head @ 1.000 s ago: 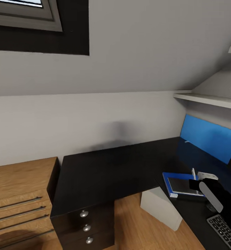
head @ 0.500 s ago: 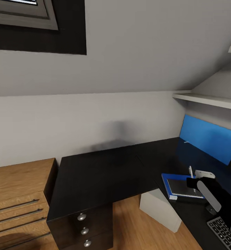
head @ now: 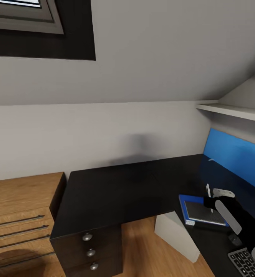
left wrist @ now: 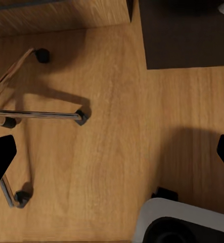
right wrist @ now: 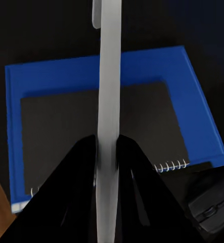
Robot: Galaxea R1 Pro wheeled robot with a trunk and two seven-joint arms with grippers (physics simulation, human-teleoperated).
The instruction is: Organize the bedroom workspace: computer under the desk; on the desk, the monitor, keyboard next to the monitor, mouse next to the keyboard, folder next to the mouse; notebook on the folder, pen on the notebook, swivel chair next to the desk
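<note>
Right claw point(right wrist: 107, 152): two dark fingers point(right wrist: 76, 172) pinching the pen point(right wrist: 107, 91), a thin white-silver stick gripped near one end, most of its length running out past the fingertips. In the head view the right claw point(head: 211, 202) hangs over the right wing of the table, pen point(head: 208, 190) standing roughly upright.

Notebook point(right wrist: 101, 136): dark, spiral-bound, lying flat on the folder point(right wrist: 41, 76), directly beneath the pen. Blue border of the folder shows along three of its sides. Folder point(head: 188, 211) sits on the black table point(head: 112, 192), near its front edge.

Mouse point(right wrist: 213, 210): just beside the folder's corner. Keyboard point(head: 244, 261): nearer still, at the right.

Computer point(head: 177, 234): pale box on the floor under the table.

Left claw point(left wrist: 112, 152): fingers spread wide, empty, hanging over the wood floor; chrome base of the swivel chair point(left wrist: 20, 116) lies below it.

Risks, judged:
- Pen is round and held upright; released from height it may bounce or roll off the notebook onto the table, or over the near edge.
- Tip may strike the notebook first and shift the stack.
- Descending fingers may catch the mouse.
</note>
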